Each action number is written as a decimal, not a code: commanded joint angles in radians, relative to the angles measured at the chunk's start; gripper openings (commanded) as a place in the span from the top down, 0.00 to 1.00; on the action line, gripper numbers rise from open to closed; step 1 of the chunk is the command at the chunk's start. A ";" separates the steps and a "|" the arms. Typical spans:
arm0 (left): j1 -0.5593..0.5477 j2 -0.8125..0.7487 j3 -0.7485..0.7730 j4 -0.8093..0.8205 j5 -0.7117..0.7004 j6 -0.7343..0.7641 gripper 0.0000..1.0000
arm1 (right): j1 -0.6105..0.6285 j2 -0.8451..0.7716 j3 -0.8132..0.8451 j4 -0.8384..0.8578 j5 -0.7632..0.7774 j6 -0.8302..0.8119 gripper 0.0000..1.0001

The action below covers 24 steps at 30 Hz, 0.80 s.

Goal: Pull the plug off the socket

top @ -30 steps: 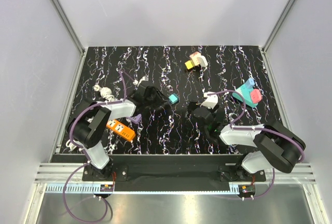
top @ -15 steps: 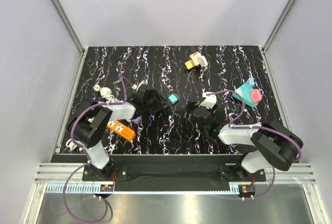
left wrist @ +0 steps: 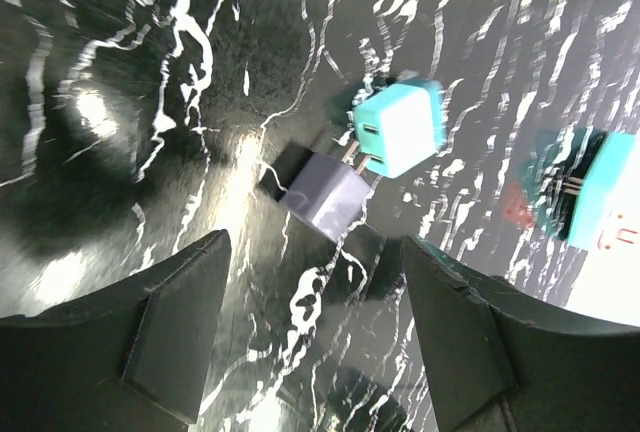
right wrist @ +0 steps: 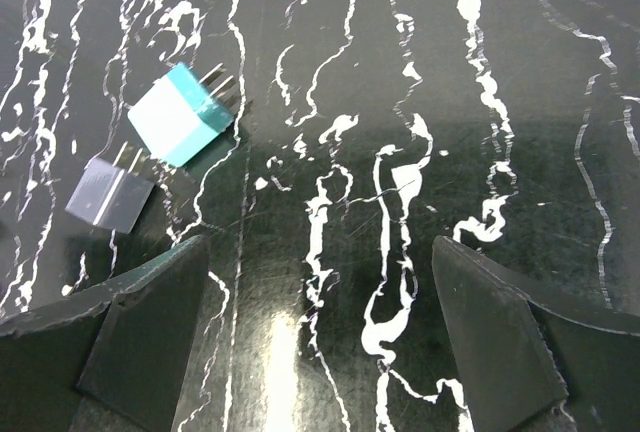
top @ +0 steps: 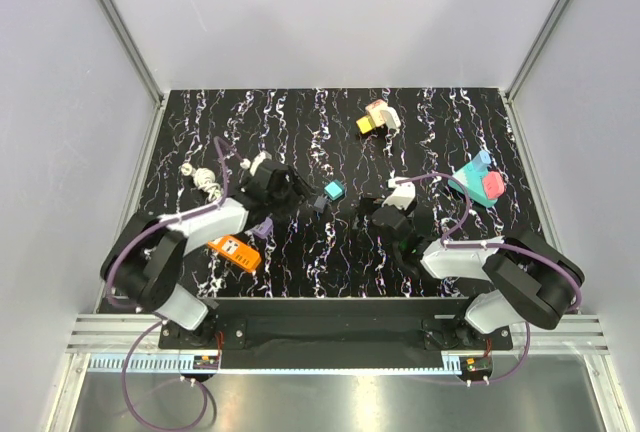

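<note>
The left gripper (left wrist: 320, 352) is held wide open with nothing between its fingers. Both dark, flat-faced pads (left wrist: 175, 347) are seen hovering low over the worktop (top: 300, 122). The right gripper (right wrist: 320, 352) is likewise spread wide and empty.

In the top view, the left gripper (top: 300, 195) and the right gripper (top: 368, 208) face each other, and the task items lie in the gap between them. The grey plug (left wrist: 325, 197) is found at 12 o'clock from the left gripper in its wrist view. It is a small matt cube with two metal prongs. The prongs are aimed at the teal socket block (left wrist: 400, 124) just beside it, at 1 o'clock. In the right wrist view a narrow gap is seen between the grey plug (right wrist: 110, 192) and the teal socket block (right wrist: 180, 112), so the plug is out of the socket. The block is a smooth cube with a pale face and prongs of its own.

The worktop is glossy black with white veining, and light is reflected from it. It is bounded by grey walls on three sides. An open stretch lies at 12 o'clock from both items.

An orange power strip (top: 233, 251) lies by the left arm. A teal and pink adapter cluster (top: 478, 182) rests near the 3 o'clock edge.
</note>
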<state>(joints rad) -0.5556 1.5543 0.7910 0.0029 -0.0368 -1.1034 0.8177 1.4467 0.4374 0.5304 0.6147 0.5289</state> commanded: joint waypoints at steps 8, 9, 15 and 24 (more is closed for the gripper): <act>-0.093 -0.396 -0.094 -0.213 -0.149 0.067 0.26 | -0.008 0.014 0.269 -0.365 -0.176 0.123 0.00; -0.118 -0.419 -0.113 -0.213 -0.147 0.065 0.25 | -0.008 0.006 0.309 -0.442 -0.196 0.131 0.00; -0.222 -0.517 -0.089 -0.228 -0.106 0.089 0.23 | -0.009 -0.208 0.322 -0.672 -0.266 0.105 0.00; -0.437 -0.585 -0.038 -0.250 -0.126 0.085 0.24 | -0.011 -0.408 0.336 -0.926 -0.319 0.078 0.00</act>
<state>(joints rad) -0.9699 1.0069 0.7059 -0.2546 -0.1455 -1.0382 0.8150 1.0779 0.7597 -0.2676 0.3218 0.6071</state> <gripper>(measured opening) 0.768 0.994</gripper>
